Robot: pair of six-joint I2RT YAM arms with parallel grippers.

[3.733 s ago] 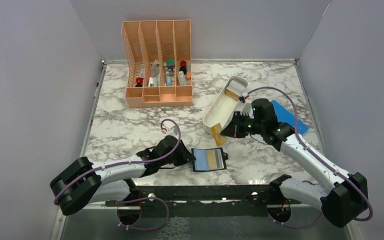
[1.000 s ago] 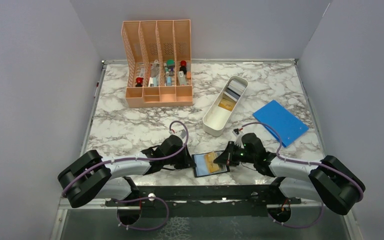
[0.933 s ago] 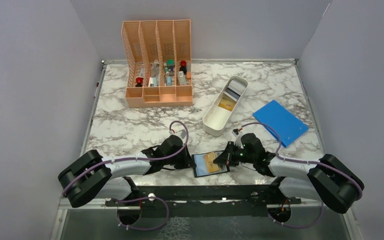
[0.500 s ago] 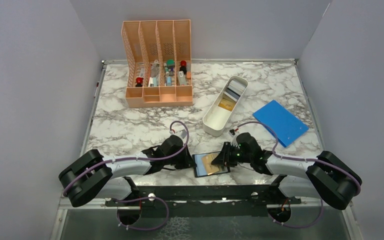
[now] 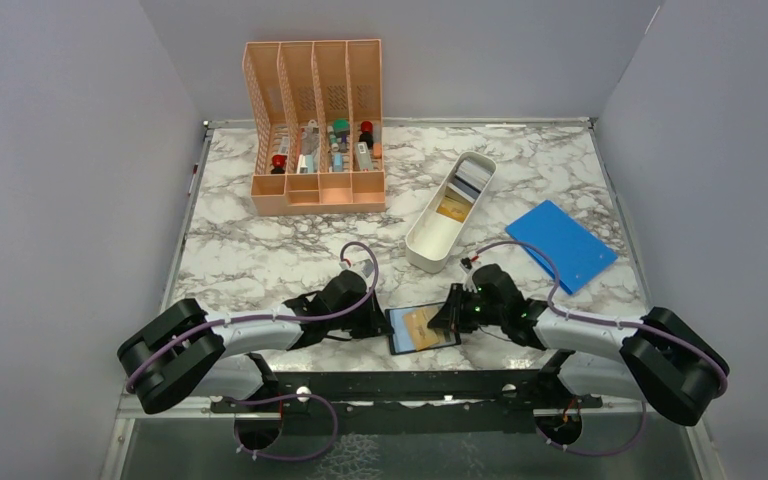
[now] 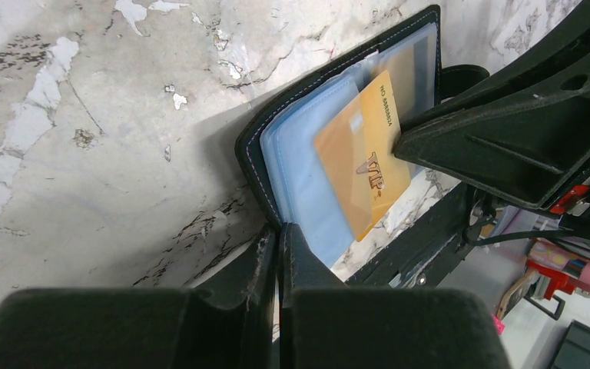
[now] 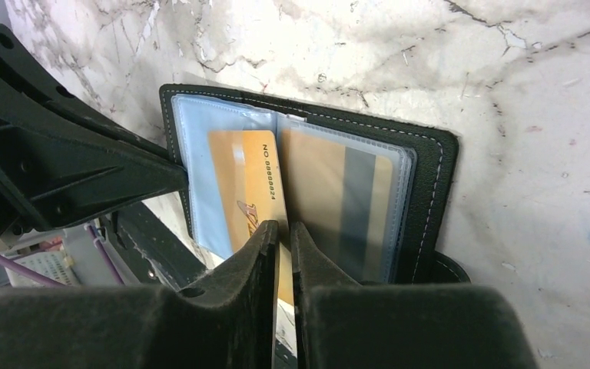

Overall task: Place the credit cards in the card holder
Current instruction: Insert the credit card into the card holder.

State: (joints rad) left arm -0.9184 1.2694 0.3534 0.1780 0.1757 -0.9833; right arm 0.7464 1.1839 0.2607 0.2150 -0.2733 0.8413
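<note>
The black card holder [image 5: 423,328] lies open near the table's front edge, its clear sleeves facing up [image 6: 303,181] [image 7: 430,177]. My left gripper [image 5: 384,322] [image 6: 278,233] is shut on its left edge. A gold credit card [image 5: 418,321] [image 6: 361,165] [image 7: 242,177] lies tilted on the left page, one end past the holder's near edge. My right gripper [image 5: 447,317] [image 7: 284,227] hovers low over that card at the fold, jaws a narrow gap apart, the card's face showing through the gap. A tan, dark-striped card [image 7: 346,200] sits in the right sleeve.
A long white tray [image 5: 426,247] holding more cards [image 5: 452,208] stands behind the holder. A flat blue rectangle [image 5: 560,243] lies at the right. A peach slotted organizer [image 5: 315,130] stands at the back left. The table's black front rail runs just below the holder.
The right arm brought the gold card from the tray to the holder. In the last second its jaws parted from the card and it edged left; the left gripper stayed put.
</note>
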